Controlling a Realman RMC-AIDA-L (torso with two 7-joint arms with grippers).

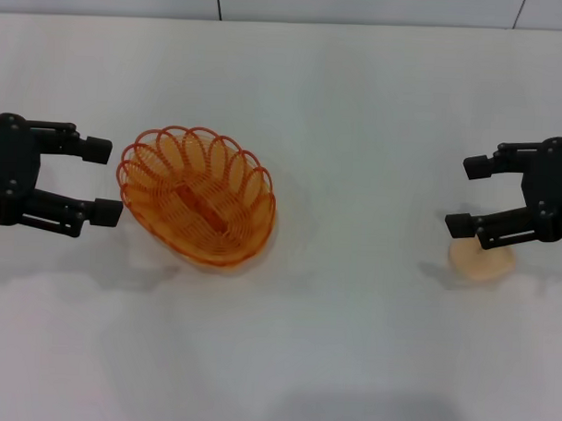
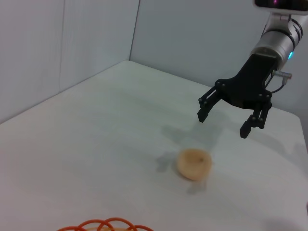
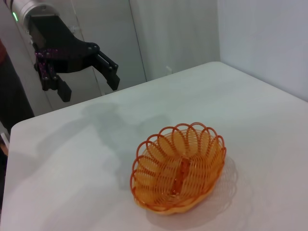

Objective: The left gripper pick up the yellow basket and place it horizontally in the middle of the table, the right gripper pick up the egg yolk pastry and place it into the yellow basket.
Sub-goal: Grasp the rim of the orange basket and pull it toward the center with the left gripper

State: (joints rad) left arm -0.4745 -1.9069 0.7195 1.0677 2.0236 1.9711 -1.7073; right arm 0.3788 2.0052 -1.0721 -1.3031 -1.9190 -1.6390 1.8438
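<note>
The yellow basket [image 1: 197,194] stands empty on the table [image 1: 331,351], left of centre, its long axis running diagonally. My left gripper [image 1: 103,180] hovers open just left of its rim, touching nothing. At the right, the egg yolk pastry [image 1: 482,259] lies on the table, partly under my right gripper [image 1: 462,196], which is open above it. The left wrist view has the pastry [image 2: 194,163], the right gripper [image 2: 224,124] raised behind it, and a strip of basket rim [image 2: 106,225]. In the right wrist view, the basket [image 3: 179,168] sits near and the left gripper [image 3: 90,88] is beyond it.
Grey wall panels [image 1: 270,2] rise behind the table's far edge. Bare white tabletop lies between the basket and the pastry and along the near side.
</note>
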